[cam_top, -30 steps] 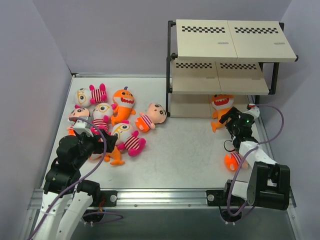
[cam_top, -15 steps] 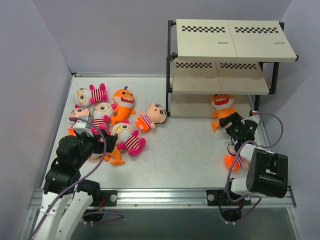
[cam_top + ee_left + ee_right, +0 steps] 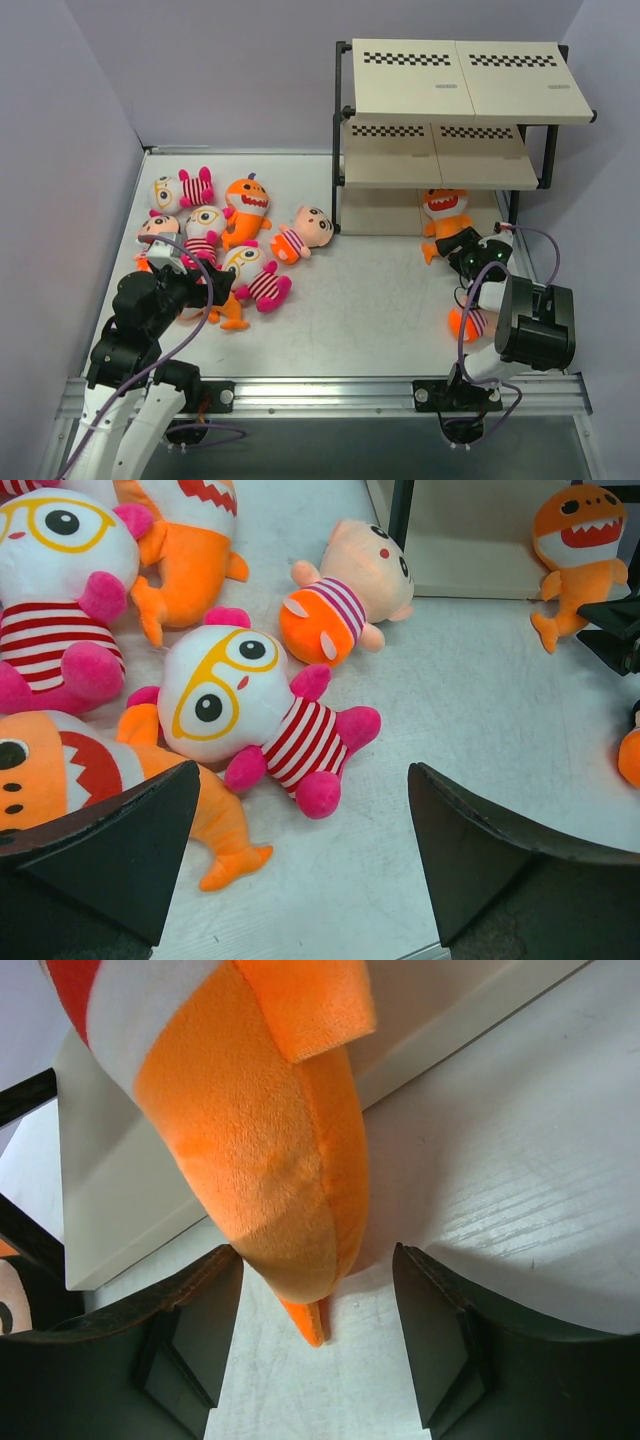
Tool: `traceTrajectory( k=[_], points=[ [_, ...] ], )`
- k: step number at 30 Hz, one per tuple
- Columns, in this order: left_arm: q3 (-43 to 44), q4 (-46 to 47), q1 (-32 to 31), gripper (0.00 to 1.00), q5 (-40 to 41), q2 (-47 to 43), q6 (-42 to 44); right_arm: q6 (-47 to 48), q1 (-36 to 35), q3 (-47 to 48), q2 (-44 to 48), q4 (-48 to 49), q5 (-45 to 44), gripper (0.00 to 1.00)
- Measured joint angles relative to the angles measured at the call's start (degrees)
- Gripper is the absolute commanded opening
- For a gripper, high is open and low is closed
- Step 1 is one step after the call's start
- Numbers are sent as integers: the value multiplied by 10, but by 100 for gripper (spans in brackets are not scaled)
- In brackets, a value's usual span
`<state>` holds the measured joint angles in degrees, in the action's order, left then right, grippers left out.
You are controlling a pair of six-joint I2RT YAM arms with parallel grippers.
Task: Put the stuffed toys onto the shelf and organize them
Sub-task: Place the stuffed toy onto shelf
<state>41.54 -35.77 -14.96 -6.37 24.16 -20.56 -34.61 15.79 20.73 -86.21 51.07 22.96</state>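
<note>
The shelf [image 3: 455, 95] stands at the back right. An orange shark [image 3: 442, 212] stands at the front of its bottom tier. My right gripper [image 3: 462, 246] is open just in front of that shark. In the right wrist view the shark's lower body [image 3: 270, 1150] hangs between the spread fingers [image 3: 190, 1335], untouched. My left gripper [image 3: 208, 290] is open and empty beside a pile of toys. In the left wrist view a glasses toy [image 3: 230, 695], a shark [image 3: 100, 780] and a peach-headed doll [image 3: 345, 600] lie ahead of the left gripper [image 3: 300, 870].
More toys lie at the left: another shark [image 3: 247, 208], two glasses toys [image 3: 203, 230] [image 3: 170, 190], a doll [image 3: 157, 232]. One striped orange doll [image 3: 468, 322] lies by the right arm's base. Purple walls close in the sides.
The right arm has folded, its upper link swinging up and toward the base, while its gripper has come down a little at the shark. The left arm and the toys have not moved.
</note>
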Motion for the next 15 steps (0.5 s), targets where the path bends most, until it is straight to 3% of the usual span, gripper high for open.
traceTrajectory(
  k=[7,10,15],
  points=[
    [0,0,0,94,0,0,0,-10,4,11,-25,19,11,39],
    [0,0,-2,94,0,0,0,-10,11,16,-25,19,20,18],
    [0,0,-6,94,1,-1,0,-8,47,33,-24,11,40,1]
  ],
)
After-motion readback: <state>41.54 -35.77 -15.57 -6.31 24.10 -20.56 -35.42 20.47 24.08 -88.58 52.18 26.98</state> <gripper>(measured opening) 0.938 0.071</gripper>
